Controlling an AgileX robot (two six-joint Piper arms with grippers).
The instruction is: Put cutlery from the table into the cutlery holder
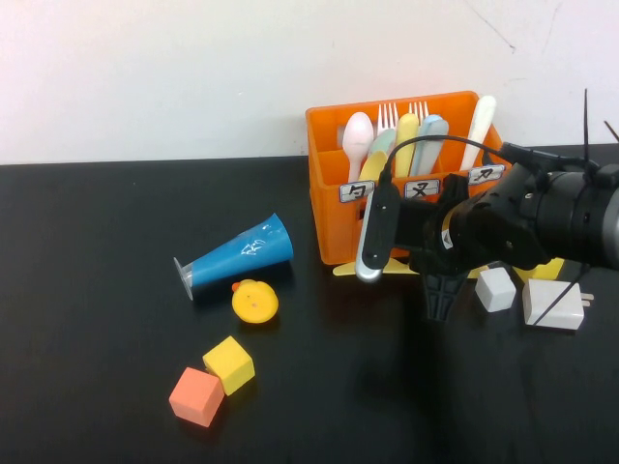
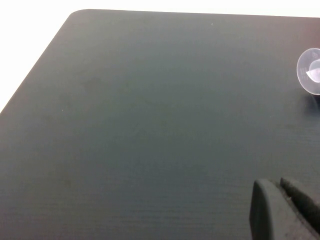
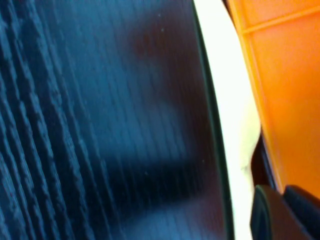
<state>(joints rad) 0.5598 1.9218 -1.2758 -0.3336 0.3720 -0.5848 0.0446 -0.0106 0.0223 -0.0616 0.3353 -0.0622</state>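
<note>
My left gripper is out of the high view, hovering over bare black bench; its fingers sit pressed together, holding nothing. On the left of the bench lie a blue plastic cone, a small round yellow toy, a yellow cube and a salmon-pink cube. Further right stands the bright orange slotted plastic crate, the cutlery holder, already crowded with spoons and forks. Flat on the bench, just beside its front wall, lies the pale yellow plastic knife, most of it hidden under my right arm. My right gripper hangs just in front of the crate, pointing down, close to the knife; I cannot tell whether it is apart or together. Right of it sit a white cube and a white plug adapter.

The risk I see: the knife lies so near the crate wall that a descending finger could strike the crate, or push the knife under the wall instead of catching it.
</note>
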